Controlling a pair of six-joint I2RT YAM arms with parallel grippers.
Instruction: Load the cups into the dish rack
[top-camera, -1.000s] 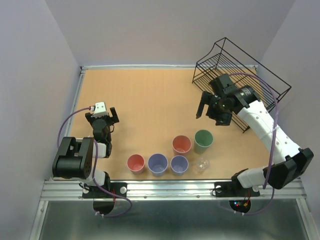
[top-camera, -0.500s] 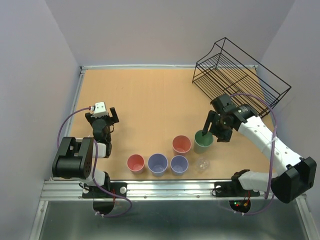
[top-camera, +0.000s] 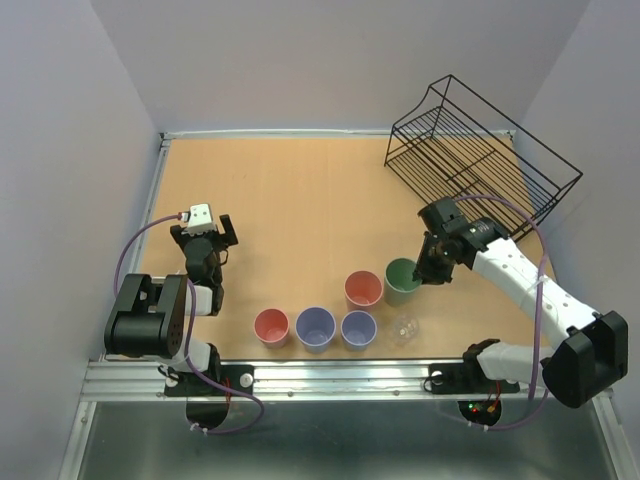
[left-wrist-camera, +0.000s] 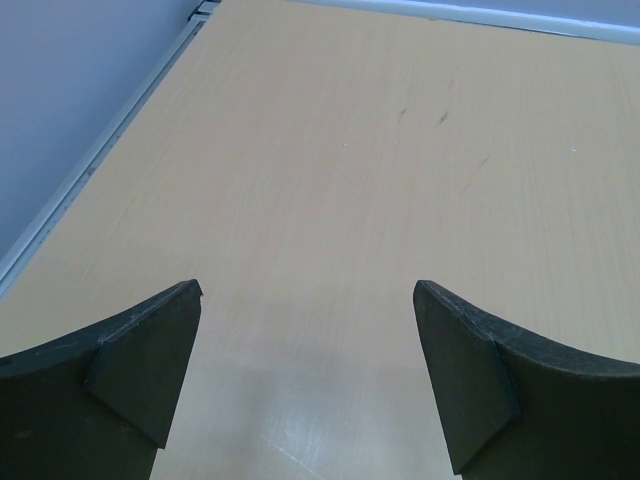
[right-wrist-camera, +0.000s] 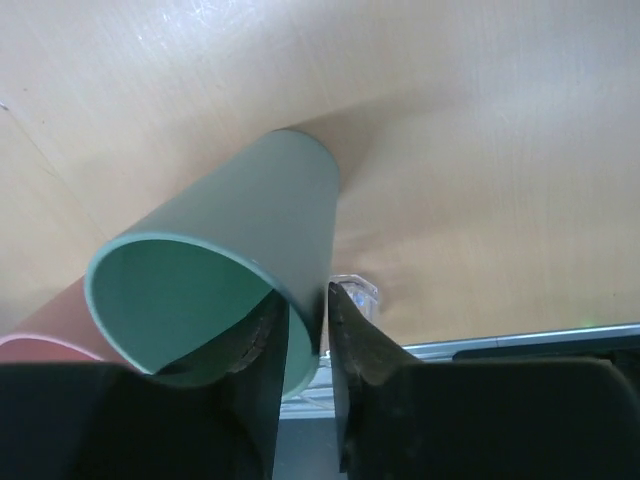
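A pale green cup (top-camera: 400, 277) (right-wrist-camera: 230, 260) stands on the table right of centre. My right gripper (top-camera: 426, 270) (right-wrist-camera: 305, 300) is shut on its rim wall, one finger inside the cup and one outside. Two salmon-red cups (top-camera: 363, 289) (top-camera: 271, 326), two lavender-blue cups (top-camera: 315, 327) (top-camera: 358, 328) and a small clear cup (top-camera: 403, 327) (right-wrist-camera: 358, 295) stand upright near the front edge. The black wire dish rack (top-camera: 470, 150) sits at the back right with nothing in it. My left gripper (top-camera: 205, 235) (left-wrist-camera: 308, 290) is open over bare table at the left.
Purple walls close in the table on the left, back and right. A metal rail (top-camera: 340, 375) runs along the near edge, by the arm bases. The salmon cup's rim (right-wrist-camera: 40, 348) sits just left of the green cup in the right wrist view.
My right arm came down from beside the rack to the green cup, and its jaws closed on the cup's rim. The left arm has not moved.
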